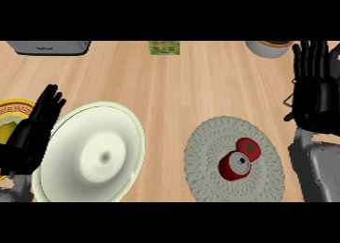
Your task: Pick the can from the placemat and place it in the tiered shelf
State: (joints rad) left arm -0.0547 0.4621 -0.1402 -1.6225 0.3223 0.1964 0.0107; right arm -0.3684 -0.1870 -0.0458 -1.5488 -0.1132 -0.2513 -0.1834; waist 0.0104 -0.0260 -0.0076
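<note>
Right hand open, one can

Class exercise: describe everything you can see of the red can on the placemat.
The red can stands upright on the round, pale, woven-looking placemat, toward its right half. One silvery circular end faces up; the green mark to its upper right is on a separate red tomato. It looks like metal. Only the placemat touches it; neither robot hand is on it.

Bright even light, soft shadows under plate, slight blur thruout.
</note>
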